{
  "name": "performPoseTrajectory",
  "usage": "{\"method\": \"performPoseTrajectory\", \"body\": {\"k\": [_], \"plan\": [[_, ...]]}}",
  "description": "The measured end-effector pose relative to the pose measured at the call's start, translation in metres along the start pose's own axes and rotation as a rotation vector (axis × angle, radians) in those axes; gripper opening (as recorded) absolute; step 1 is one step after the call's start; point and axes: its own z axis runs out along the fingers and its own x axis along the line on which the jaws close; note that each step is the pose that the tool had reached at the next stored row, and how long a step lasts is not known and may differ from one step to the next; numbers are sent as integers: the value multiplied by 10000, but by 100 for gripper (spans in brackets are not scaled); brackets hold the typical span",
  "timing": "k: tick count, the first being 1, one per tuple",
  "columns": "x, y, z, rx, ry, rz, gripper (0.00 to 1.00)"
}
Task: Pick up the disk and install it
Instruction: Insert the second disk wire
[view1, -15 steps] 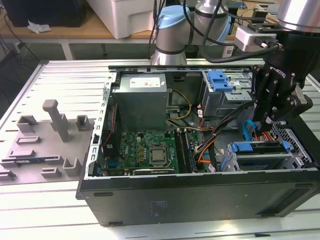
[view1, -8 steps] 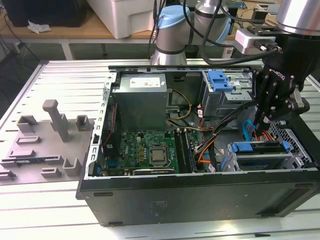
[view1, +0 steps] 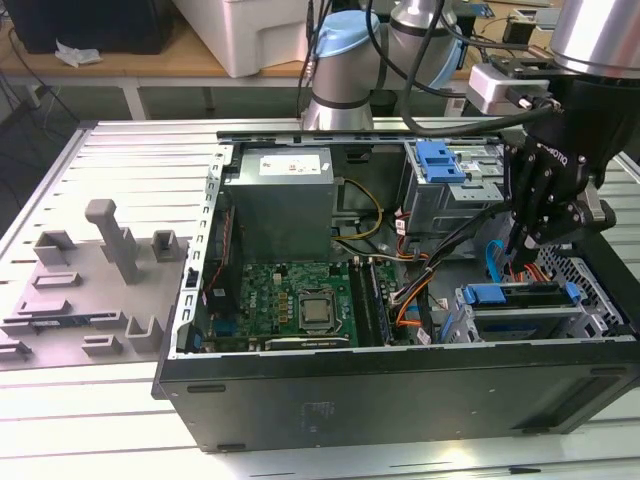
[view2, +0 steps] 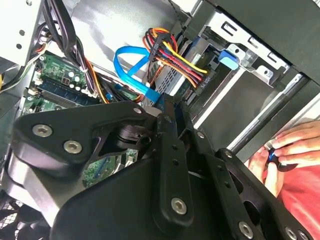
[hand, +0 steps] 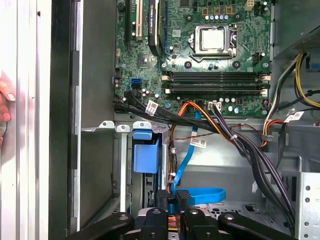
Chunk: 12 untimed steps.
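My fingers (view1: 515, 243), closed on the end of the blue cable, hang inside the open case just above the disk (view1: 520, 297), which lies seated in its lower bay, long axis across the exterior view.

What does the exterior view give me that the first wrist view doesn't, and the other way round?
Exterior view: the grey fixture tray beside the case, and the disk in its cage near the gripper. First wrist view: a person's hand outside the case wall. Both: the motherboard, the blue cable and the gripper.
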Motion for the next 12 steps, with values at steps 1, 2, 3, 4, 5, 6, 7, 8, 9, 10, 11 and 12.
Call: {"method": "performPoseTrajectory", "body": {"k": [1,2,3,4,5,6,7,8,9,10,11,12], "plan": [[0,0,3,0,1,0,21],[-1,0,10,0,1,0,21],[-2,0,16,0,2,0,21],[-2,0,20,0,3,0,21],[-3,0,24,0,5,0,21],[-3,0,26,0,7,0,21],[-3,0,28,0,8,0,21],[-4,0,29,0,8,0,21],[-4,0,30,0,9,0,20],[-4,0,32,0,9,0,16],[-4,0,33,0,9,0,16],[-4,0,35,0,10,0,16]]}}
